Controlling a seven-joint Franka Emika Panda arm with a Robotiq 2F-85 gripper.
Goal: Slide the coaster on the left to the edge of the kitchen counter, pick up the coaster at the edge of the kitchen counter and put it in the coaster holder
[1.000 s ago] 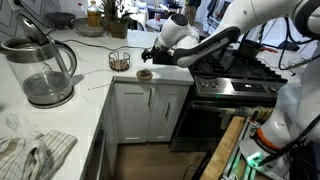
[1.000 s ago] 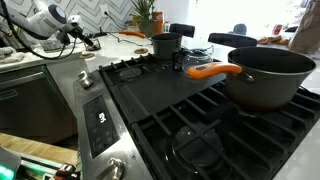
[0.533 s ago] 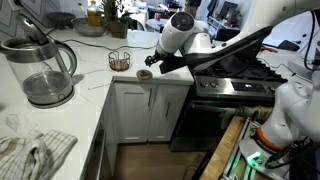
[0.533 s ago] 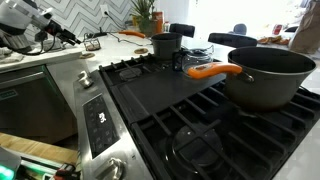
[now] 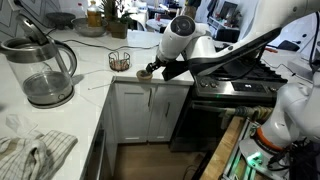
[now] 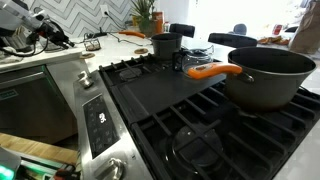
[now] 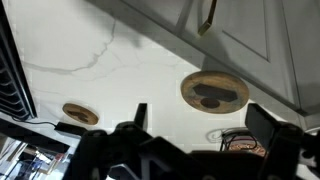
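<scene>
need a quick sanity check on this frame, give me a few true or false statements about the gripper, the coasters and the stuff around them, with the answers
1. The gripper is open and holds nothing: true.
2. Both coasters sit inside the coaster holder: false. The edge coaster and the second coaster lie flat on the kitchen counter.
3. A glass kettle stands on the counter: true.
4. The pot on the stove has a blue handle: false. Its handle is orange.
5. One coaster lies close to the counter's edge, above the cabinets: true.
</scene>
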